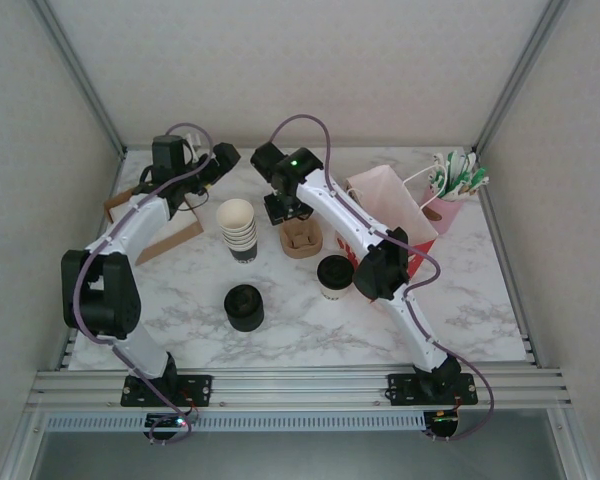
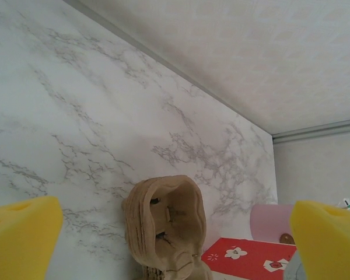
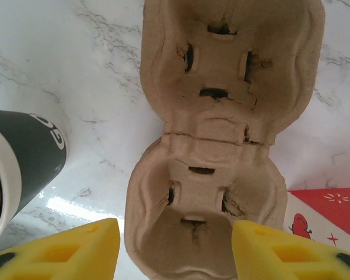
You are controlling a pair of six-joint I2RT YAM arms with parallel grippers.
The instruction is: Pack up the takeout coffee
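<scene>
Above cup carrier (image 3: 221, 134) end, right gripper (image 3: 175, 248) jaws apart

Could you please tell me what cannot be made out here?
- Top view: the right gripper covers part of the cup carrier.
- Top view: the right arm hides the bag's front.
- Right wrist view: the left edge cuts off the dark cup's printing.
- Right wrist view: the bottom edge crops the pads; contact with the carrier unclear.

1 coffee (image 1: 334, 276); 1 cup stack (image 1: 238, 230); 1 lid stack (image 1: 244, 306); 1 carrier (image 1: 301, 240) stack; 1 bag (image 1: 395, 215)
</scene>
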